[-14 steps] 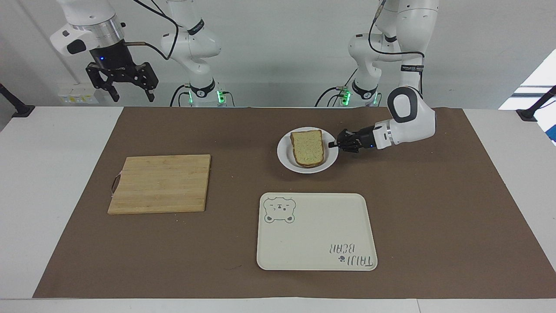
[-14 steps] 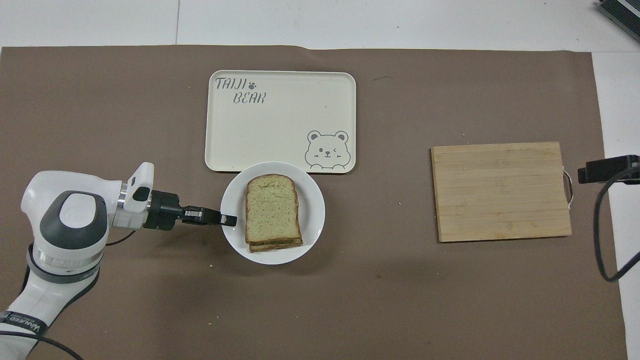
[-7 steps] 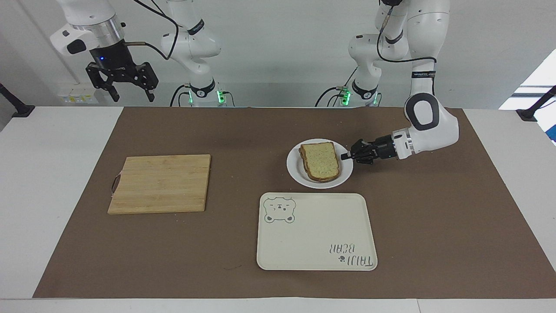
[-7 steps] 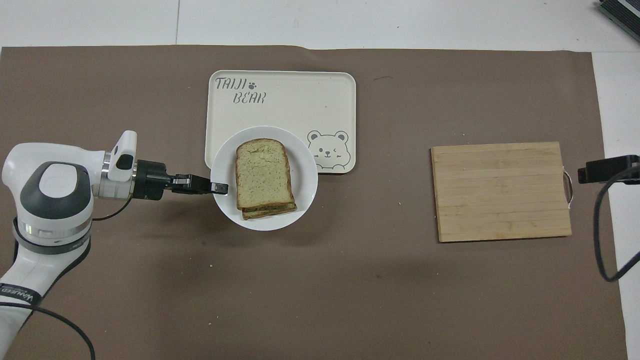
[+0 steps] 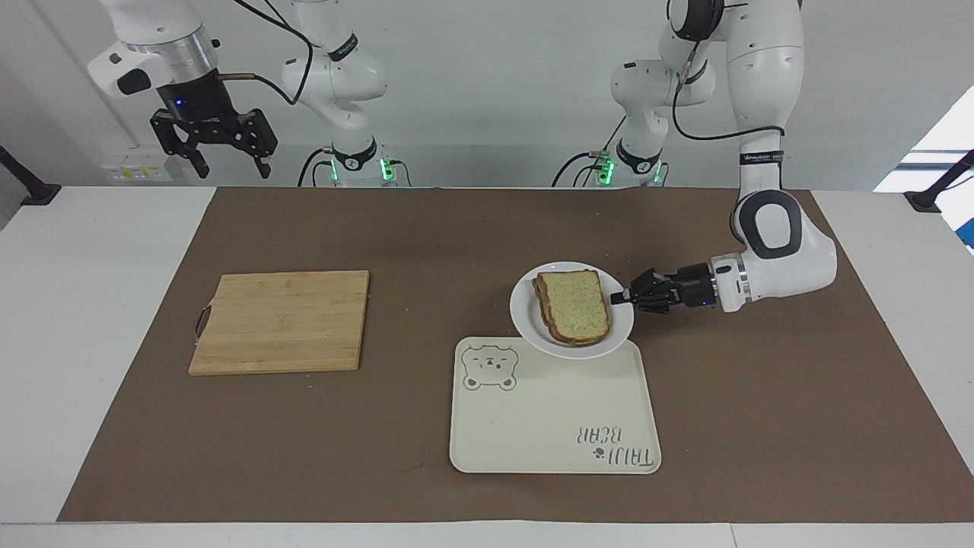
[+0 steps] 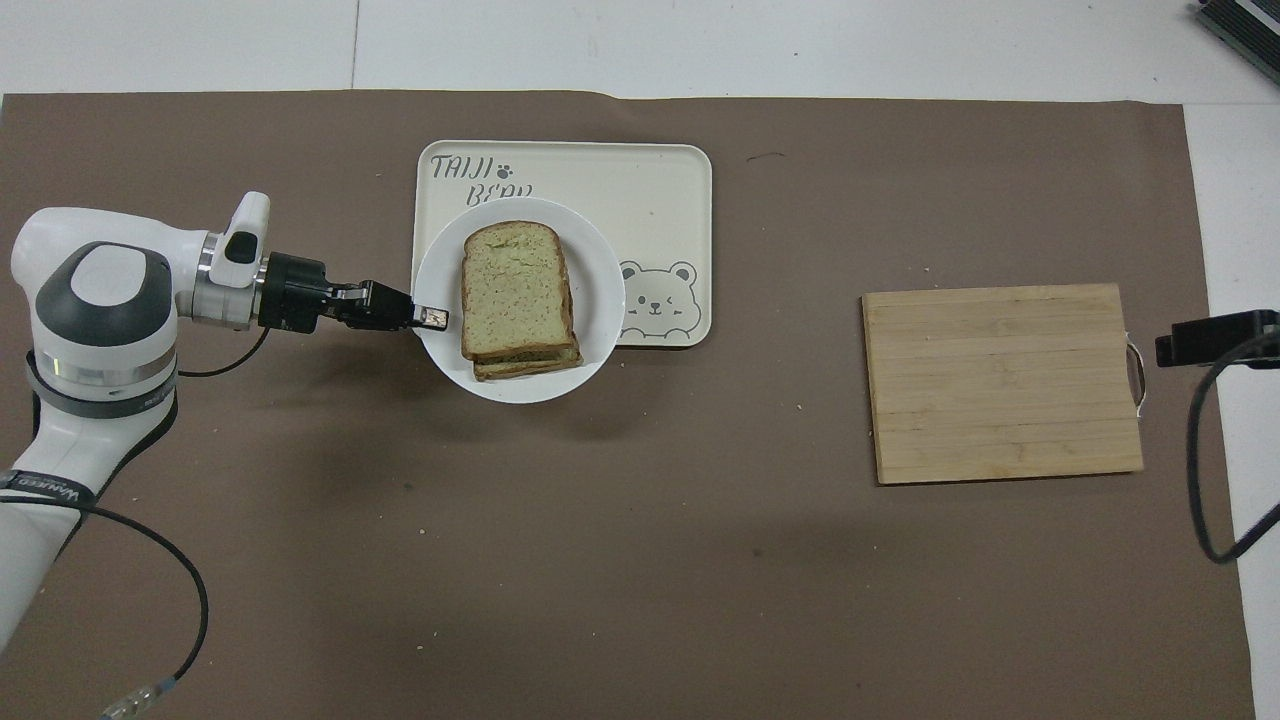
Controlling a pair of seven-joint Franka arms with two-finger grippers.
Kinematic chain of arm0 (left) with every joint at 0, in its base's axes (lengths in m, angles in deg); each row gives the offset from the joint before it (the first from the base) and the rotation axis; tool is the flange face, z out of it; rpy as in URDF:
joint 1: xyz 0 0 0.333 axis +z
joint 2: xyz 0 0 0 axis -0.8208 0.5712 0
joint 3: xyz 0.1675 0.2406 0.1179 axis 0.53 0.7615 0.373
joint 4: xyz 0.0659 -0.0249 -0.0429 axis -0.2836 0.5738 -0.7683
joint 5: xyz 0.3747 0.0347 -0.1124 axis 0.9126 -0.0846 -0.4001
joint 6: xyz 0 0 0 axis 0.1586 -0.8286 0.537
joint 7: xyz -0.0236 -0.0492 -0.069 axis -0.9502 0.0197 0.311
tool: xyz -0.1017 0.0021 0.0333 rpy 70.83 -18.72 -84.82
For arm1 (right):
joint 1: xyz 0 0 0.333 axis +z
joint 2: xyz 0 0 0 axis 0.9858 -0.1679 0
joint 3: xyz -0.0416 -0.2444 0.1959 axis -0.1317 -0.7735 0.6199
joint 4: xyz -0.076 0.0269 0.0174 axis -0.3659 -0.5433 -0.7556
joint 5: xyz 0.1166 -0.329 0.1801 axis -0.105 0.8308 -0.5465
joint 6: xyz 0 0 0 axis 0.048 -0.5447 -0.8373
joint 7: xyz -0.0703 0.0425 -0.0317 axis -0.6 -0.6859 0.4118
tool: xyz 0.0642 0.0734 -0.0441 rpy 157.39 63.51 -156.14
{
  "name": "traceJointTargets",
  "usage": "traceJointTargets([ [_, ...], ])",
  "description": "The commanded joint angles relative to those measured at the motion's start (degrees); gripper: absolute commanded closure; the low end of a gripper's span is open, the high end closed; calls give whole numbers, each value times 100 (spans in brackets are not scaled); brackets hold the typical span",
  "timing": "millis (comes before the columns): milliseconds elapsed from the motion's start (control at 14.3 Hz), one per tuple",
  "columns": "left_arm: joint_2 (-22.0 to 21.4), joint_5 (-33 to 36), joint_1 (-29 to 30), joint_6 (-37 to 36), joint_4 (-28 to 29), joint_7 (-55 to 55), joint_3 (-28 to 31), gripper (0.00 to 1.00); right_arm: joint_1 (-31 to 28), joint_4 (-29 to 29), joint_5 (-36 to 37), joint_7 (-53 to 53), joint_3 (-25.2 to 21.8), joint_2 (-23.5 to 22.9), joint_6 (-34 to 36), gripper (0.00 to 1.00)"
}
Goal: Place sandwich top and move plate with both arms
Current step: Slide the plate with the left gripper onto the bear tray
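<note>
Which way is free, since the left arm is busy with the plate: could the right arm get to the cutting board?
Probably yes: the right gripper hangs open and empty at that end, and the cutting board is bare.

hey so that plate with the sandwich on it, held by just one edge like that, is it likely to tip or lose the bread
The plate, pinched at one rim by the left gripper, probably sags away from that grip. It looks stiff, so it shouldn't bend. The top slice lies loose on the stack and could slide if it tilts.
</note>
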Motion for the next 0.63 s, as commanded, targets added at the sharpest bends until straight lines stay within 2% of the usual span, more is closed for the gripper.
traceJointTargets([
  [0, 614, 61, 101, -441, -1032, -400, -80, 100, 37, 0, 0, 131, -52, 4, -27, 0],
  [140, 1045, 123, 118, -521, -1490, -497, -124, 100, 37, 0, 0, 131, -52, 4, -27, 0],
  [210, 1125, 141, 110, -434, -1596, -506, -133, 100, 37, 0, 0, 131, -52, 4, -27, 0],
  [559, 1240, 211, 31, -99, -1650, -733, -203, 100, 37, 0, 0, 131, -52, 4, -27, 0],
])
